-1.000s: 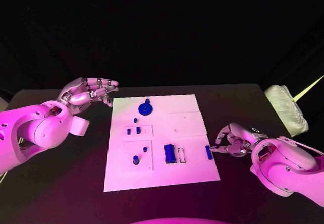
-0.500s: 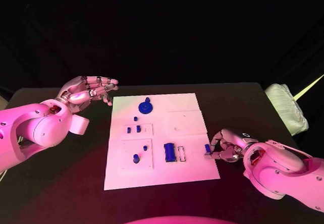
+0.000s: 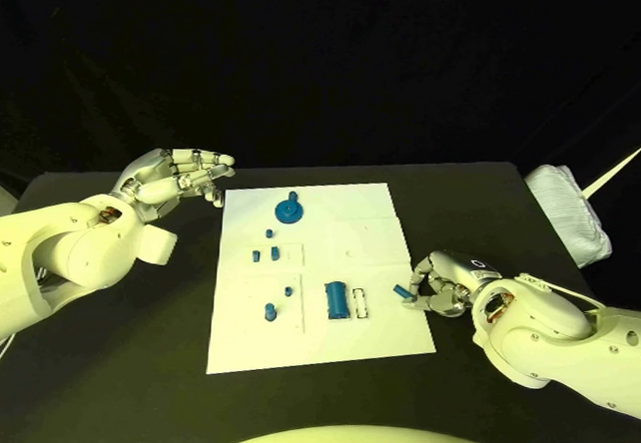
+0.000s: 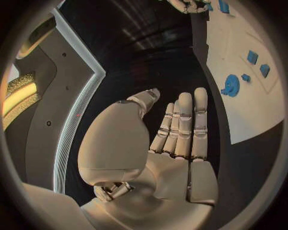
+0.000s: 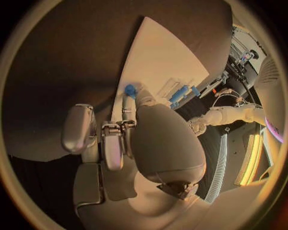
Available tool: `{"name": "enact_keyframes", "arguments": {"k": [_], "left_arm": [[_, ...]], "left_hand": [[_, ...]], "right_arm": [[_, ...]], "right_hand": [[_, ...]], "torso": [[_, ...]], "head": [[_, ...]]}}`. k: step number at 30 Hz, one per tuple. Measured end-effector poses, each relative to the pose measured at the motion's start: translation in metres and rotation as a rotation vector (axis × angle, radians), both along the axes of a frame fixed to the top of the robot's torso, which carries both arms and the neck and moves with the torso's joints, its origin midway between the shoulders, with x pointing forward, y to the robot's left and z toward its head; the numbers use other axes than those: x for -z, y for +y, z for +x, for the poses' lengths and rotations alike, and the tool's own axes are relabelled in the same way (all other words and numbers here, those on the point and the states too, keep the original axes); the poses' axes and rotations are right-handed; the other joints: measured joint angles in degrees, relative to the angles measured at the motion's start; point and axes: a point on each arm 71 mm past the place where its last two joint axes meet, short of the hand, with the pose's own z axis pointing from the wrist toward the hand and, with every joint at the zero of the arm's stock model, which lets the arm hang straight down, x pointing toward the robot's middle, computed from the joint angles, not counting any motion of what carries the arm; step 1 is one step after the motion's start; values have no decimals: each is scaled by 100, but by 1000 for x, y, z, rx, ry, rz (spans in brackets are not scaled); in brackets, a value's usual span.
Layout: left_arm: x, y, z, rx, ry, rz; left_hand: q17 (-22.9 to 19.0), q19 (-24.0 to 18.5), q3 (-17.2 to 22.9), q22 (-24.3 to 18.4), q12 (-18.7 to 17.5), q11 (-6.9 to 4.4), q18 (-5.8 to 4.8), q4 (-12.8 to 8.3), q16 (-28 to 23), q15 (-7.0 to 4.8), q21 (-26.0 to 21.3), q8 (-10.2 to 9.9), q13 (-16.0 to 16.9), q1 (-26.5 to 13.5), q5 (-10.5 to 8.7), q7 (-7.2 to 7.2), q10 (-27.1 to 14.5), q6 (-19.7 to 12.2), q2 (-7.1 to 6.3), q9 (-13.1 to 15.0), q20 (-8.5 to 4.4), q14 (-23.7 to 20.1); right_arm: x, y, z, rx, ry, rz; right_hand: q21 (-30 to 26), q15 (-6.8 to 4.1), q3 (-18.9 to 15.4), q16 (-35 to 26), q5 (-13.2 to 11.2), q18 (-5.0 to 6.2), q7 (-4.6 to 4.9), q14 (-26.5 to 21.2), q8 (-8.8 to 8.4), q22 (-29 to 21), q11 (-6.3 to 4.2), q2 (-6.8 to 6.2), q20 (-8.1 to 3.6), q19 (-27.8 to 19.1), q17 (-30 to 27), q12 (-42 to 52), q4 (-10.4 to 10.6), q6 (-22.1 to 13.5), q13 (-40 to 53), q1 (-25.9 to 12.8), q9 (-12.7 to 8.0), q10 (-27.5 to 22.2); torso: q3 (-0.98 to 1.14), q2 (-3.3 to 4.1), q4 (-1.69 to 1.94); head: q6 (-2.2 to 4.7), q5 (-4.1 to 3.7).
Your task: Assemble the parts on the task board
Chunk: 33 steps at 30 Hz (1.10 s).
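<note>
Head view: right hand (image 3: 440, 288) now pinches the small blue part (image 3: 401, 290) at the right edge of the task board (image 3: 362, 249). A second ago that part lay flat on the board near the edge and the hand hovered just off it; half a second ago the fingers were down on it. Now the part sits tilted in the fingers, apparently lifted off the board. So the pick looks done; next job is carrying it to its slot. Left hand (image 3: 172, 181) has not moved: raised over the table (image 3: 129, 311) just left of the board's far corner, fingers loosely curled, holding nothing. Blue gear (image 3: 288, 213), the small blue pieces (image 3: 264, 259) and the block by the white frame (image 3: 336, 299) lie where they were.

Left wrist view: left hand's fingers (image 4: 183, 124) straight and close together, nothing in them. Board (image 4: 252, 86) off to the side with the gear (image 4: 231, 85) on it.

Right wrist view: right hand's fingers (image 5: 114, 139) closed, blue part (image 5: 129, 89) held at the tips, over the board's (image 5: 162, 57) edge. Cannot tell how secure the pinch is; a slip on the move is the risk.
</note>
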Motion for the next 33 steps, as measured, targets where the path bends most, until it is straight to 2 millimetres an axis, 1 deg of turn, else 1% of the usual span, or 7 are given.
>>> {"name": "enact_keyframes", "arguments": {"k": [5, 10, 12, 14, 19, 25, 33], "left_arm": [[0, 1, -1, -1, 0, 1], [0, 1, -1, -1, 0, 1], [0, 1, -1, -1, 0, 1], [0, 1, -1, -1, 0, 1], [0, 2, -1, -2, 1, 2], [0, 2, -1, -1, 2, 2], [0, 1, -1, -1, 2, 2]], "left_hand": [[-6, 0, 0, 0, 0, 0, 0, 0, 0, 0, 0, 20, -3, 37, 0, 0, 0, 0, 37, 0, 0, 0], [-6, 0, 0, 0, 0, 0, 0, 0, 0, 0, 0, 20, -3, 37, 0, 0, 0, 0, 37, 0, 0, 0], [-6, 0, 0, 0, 0, 13, 0, 0, 0, 0, 0, 20, -3, 37, 0, 0, -13, 0, 37, 0, 0, 0], [-6, 0, 0, 0, 0, 21, 0, 0, 0, 0, 0, 20, -3, 37, 0, 0, -21, 0, 37, 0, 0, 0], [-5, 0, 0, 0, 0, 21, 0, 0, 0, 0, 0, 20, -3, 37, 0, 0, -21, 0, 37, 0, 0, 0], [-5, 0, 0, 1, 0, 21, 0, 0, 0, 0, 0, 19, -3, 37, 0, 0, -21, 0, 37, 0, 0, 0], [-5, 0, 0, 1, 0, 21, 0, 0, 0, 0, 0, 19, -10, 37, 0, -3, -21, -27, 37, 0, 0, 0]], "right_arm": [[0, 2, 2, -14, -22, -8], [-1, 4, 2, -25, -36, -12], [-1, 4, 1, -24, -37, -11], [-1, 4, -1, -21, -35, -7], [-6, 9, -6, -19, -11, 18], [-24, 19, -2, -22, -8, 60], [-24, 41, -3, -42, 56, 115]], "right_hand": [[0, -18, 437, 0, 514, 0, 1, 6, -113, 0, 0, -184, 0, 0, 0, -1, 79, 42, -15, 208, -38, 0], [0, -18, 862, 0, 1014, 0, 0, 6, -156, -1, -12, -345, 0, 0, 0, -1, 446, 124, -11, 284, -139, -12], [0, -18, 1159, 0, 1142, 0, -2, 6, -169, -1, -12, -486, 0, 0, 0, -1, 418, 127, -12, 144, -124, -12], [0, -19, 1570, 0, 1210, 0, -3, 6, -185, -1, -12, -613, 0, 0, 0, -1, 187, 127, -12, 17, -111, -12], [0, -18, 2134, 0, 1146, 0, -3, 5, -130, -1, -12, -801, 0, 0, 0, -1, -141, 126, -12, -179, -13, -12], [0, -18, 2346, 0, 1067, 0, -4, 5, -128, -2, -11, -771, 0, 0, -1, -1, -207, 126, -12, -433, -11, -12], [-66, -17, 2456, 0, 941, 0, 27, 4, -130, -3, -29, -733, -21, -22, 0, -59, -165, 157, -12, -970, -2, -30]], "torso": [[-3, 0, -2], [-4, -3, -2], [-4, -3, -1], [-4, -2, 1], [-8, -2, 3], [-11, -3, 2], [-7, -3, -2]], "head": [[-6, 22], [-9, 31], [-12, 39], [-15, 51], [-26, 74], [-55, 109], [-70, 132]]}}
